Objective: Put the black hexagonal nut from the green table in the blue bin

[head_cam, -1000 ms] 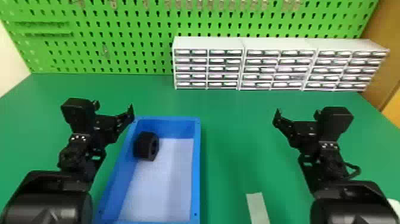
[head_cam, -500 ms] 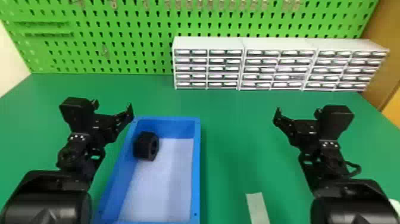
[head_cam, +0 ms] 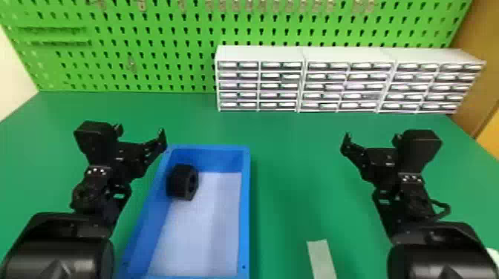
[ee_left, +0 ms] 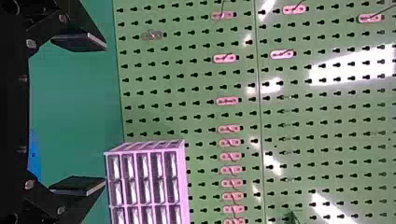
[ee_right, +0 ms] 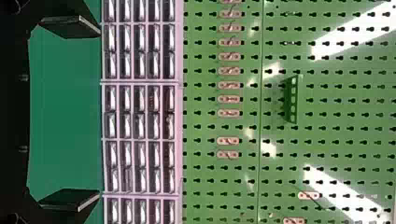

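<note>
Left pincer (ee_left: 105, 113) spread and empty, with the right pincer (ee_right: 100, 113) likewise parted well across from it, we find the black hexagonal nut (head_cam: 179, 182) inside the blue bin (head_cam: 244, 207), just beside the left one and nearer us. We judge the placing done; we'd best leave the nut alone and draw back without brushing the rim. It looks matte and chunky, its round hole facing away from the left pincer; the bin seems smooth plastic, pale-floored.

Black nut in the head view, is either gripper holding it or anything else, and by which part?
Nothing is held: the left gripper and right gripper both have open, empty jaws, and the nut lies in the blue bin.
</note>
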